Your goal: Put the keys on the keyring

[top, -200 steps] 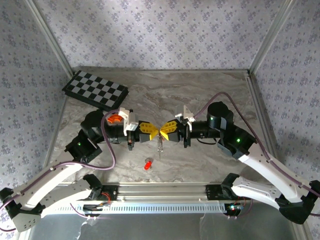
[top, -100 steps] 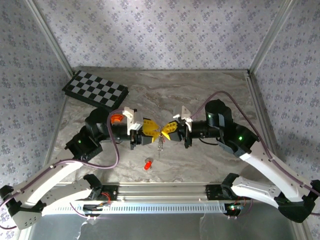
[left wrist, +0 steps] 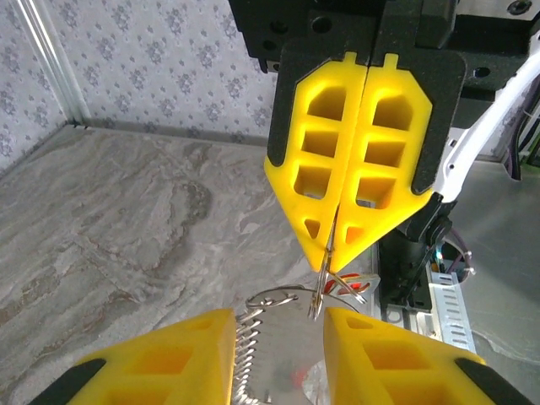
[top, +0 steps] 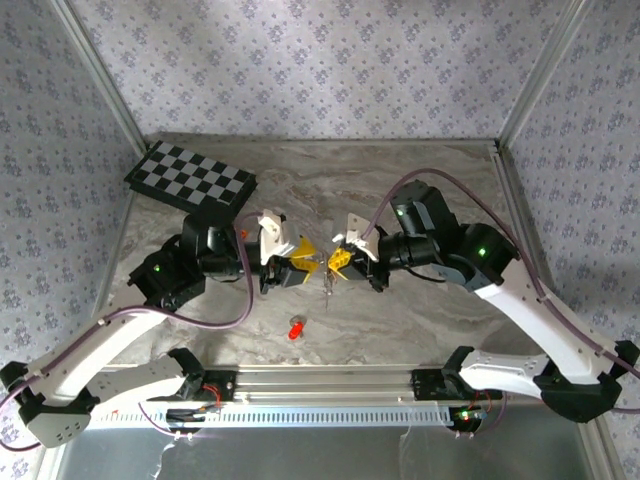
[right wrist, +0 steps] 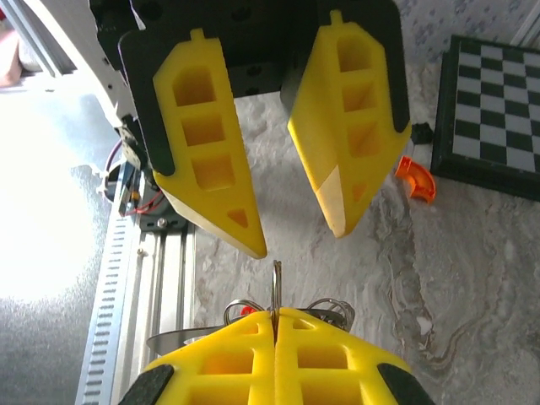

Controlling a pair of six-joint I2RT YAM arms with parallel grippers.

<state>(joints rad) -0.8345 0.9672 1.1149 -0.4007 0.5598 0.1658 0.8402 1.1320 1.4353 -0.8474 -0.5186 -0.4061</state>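
Note:
The keyring [top: 326, 282] hangs between the two grippers above the table. My right gripper [right wrist: 276, 314] is shut on its thin wire loop [right wrist: 276, 283], which sticks up edge-on from the pads. In the left wrist view the keyring's ridged edge [left wrist: 245, 350] runs beside my left finger [left wrist: 160, 363]. My left gripper [left wrist: 278, 316] is open, its fingers on either side of the loop, facing the right gripper [left wrist: 327, 253]. From above, the left gripper [top: 306, 263] and the right gripper [top: 338, 262] nearly touch. One key with a red head [top: 295, 328] lies on the table near the front.
A chessboard [top: 190, 180] lies at the back left. An orange curved piece [right wrist: 415, 179] rests on the marble beside it. The metal rail [top: 320, 385] runs along the table's front edge, with wall panels on three sides.
Both wrists have rolled and the grippers have stayed close together around the hanging keyring. The left arm now covers the orange piece seen earlier.

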